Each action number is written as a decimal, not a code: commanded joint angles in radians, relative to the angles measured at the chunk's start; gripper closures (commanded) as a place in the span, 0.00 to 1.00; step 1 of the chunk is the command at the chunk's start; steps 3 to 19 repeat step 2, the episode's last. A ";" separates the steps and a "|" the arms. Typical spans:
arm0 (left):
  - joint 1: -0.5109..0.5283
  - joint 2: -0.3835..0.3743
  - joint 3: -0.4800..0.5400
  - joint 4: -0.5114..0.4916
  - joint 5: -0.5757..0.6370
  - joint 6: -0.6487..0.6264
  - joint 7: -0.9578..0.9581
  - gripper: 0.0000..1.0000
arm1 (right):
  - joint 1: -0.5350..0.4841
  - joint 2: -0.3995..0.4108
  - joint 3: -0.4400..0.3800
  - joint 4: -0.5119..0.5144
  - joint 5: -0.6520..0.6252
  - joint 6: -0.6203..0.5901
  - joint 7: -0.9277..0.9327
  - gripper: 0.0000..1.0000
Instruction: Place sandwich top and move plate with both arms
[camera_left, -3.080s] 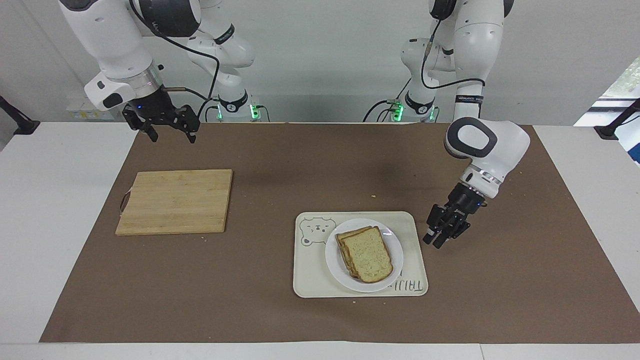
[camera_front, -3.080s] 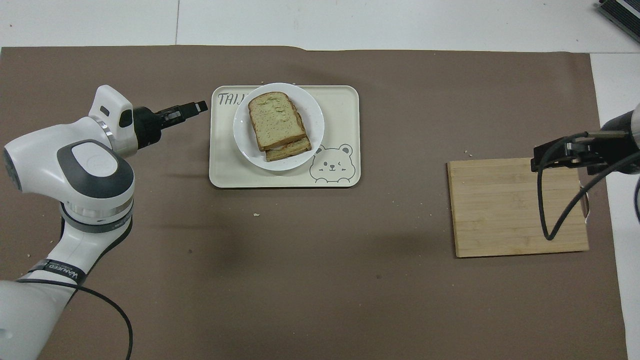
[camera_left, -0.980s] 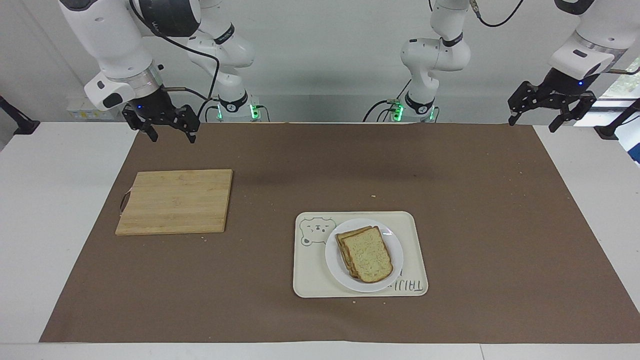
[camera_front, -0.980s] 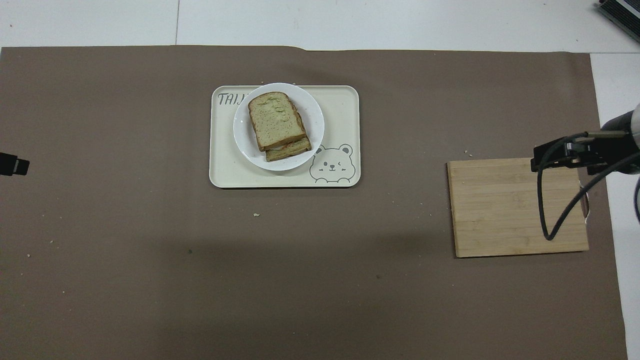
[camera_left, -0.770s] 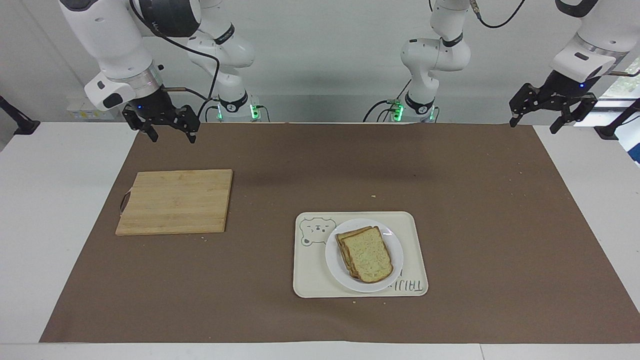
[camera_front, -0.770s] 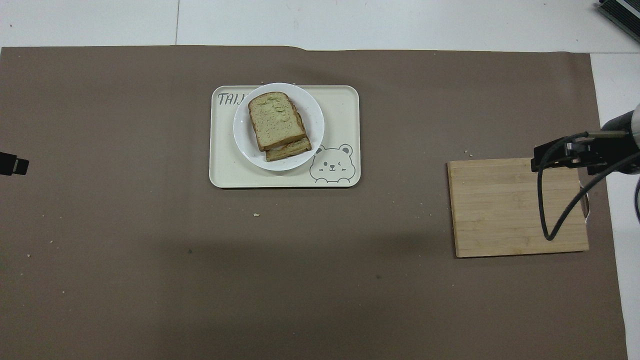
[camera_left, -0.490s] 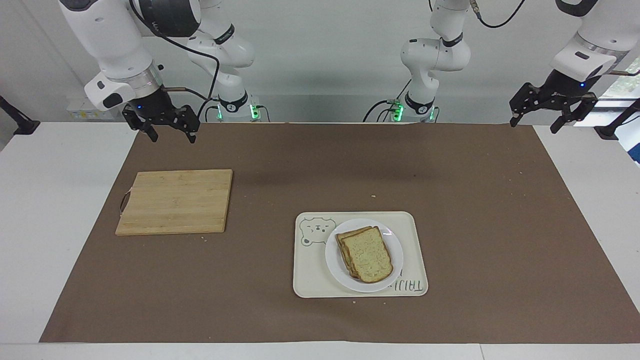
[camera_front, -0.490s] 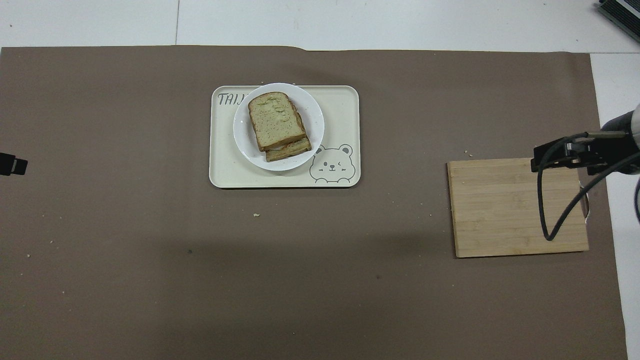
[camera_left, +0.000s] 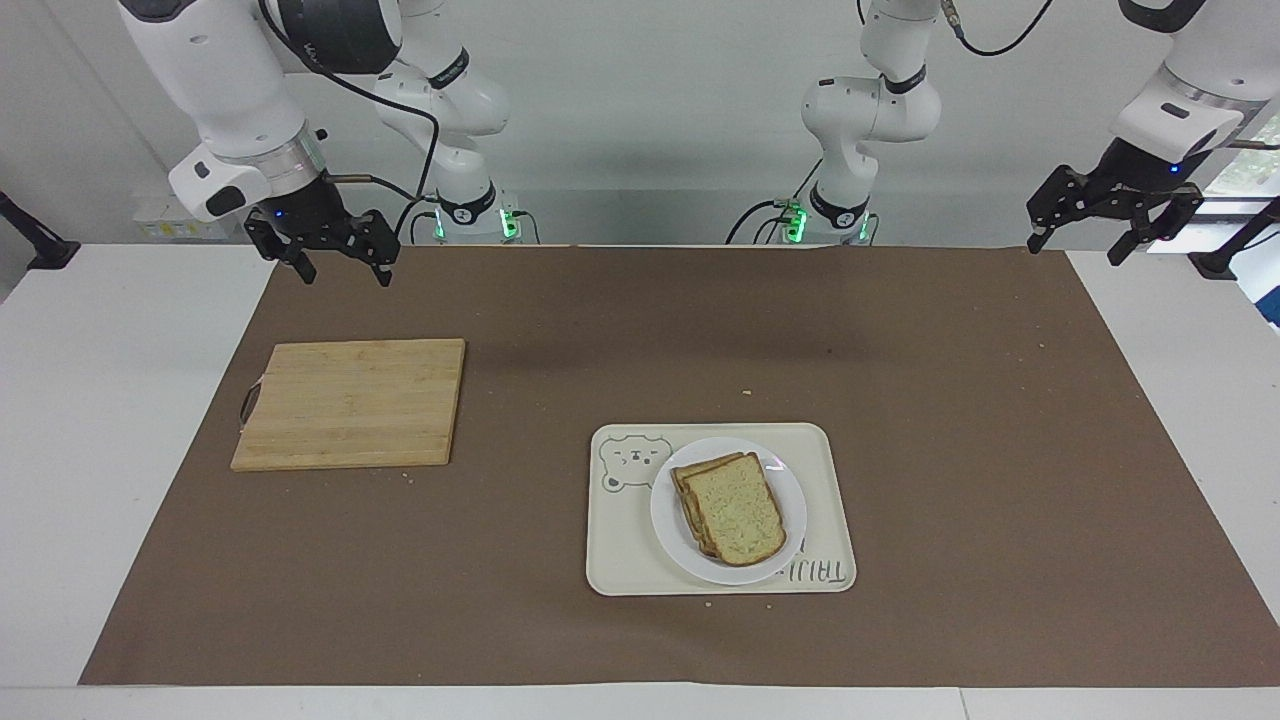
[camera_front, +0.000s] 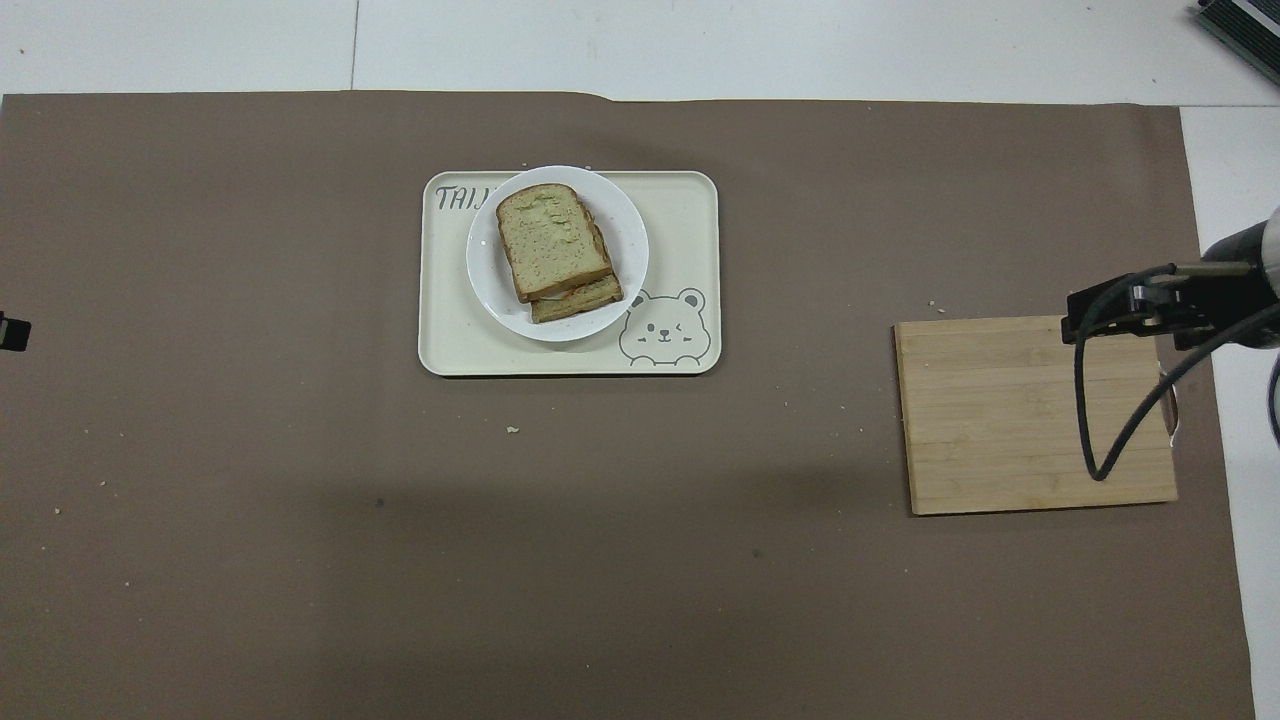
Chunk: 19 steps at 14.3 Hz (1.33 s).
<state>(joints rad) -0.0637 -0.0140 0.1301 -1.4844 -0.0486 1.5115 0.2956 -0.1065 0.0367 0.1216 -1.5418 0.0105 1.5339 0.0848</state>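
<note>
The sandwich top (camera_left: 737, 511) is a pale speckled bread slice lying on a second slice, both on the round white plate (camera_left: 666, 522). In the overhead view the sandwich top (camera_front: 551, 236) sits skewed on the plate (camera_front: 628, 246). My left gripper (camera_left: 1076, 250) hangs open and empty, high over the middle of the mat's side edge at the left arm's end of the table. Only one of its fingertips (camera_front: 12, 332) shows at the overhead view's edge. My right gripper (camera_left: 344, 275) hangs open and empty above the mat, at the cutting board's edge farthest from me. Both arms wait, well away from the plate.
The plate rests on a cream rectangular tray (camera_left: 620, 550) with a bear drawing (camera_front: 660, 328). A wooden cutting board (camera_left: 350, 402) lies bare toward the right arm's end. Brown mat (camera_left: 560, 330) covers the table, with scattered crumbs. The right arm's black cable (camera_front: 1090, 420) loops over the board.
The left arm has pulled back from beside the tray and risen to its own end of the table, still drifting slightly outward. The right arm, bread and plate have not moved.
</note>
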 joint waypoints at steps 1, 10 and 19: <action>0.080 0.000 -0.093 -0.002 0.019 -0.023 0.004 0.00 | -0.009 0.005 0.010 0.012 -0.007 0.002 0.016 0.00; 0.100 -0.004 -0.124 -0.004 0.019 -0.030 0.004 0.00 | -0.009 0.005 0.010 0.012 -0.006 0.003 0.016 0.00; 0.100 -0.004 -0.124 -0.004 0.019 -0.030 0.004 0.00 | -0.009 0.005 0.010 0.012 -0.006 0.003 0.016 0.00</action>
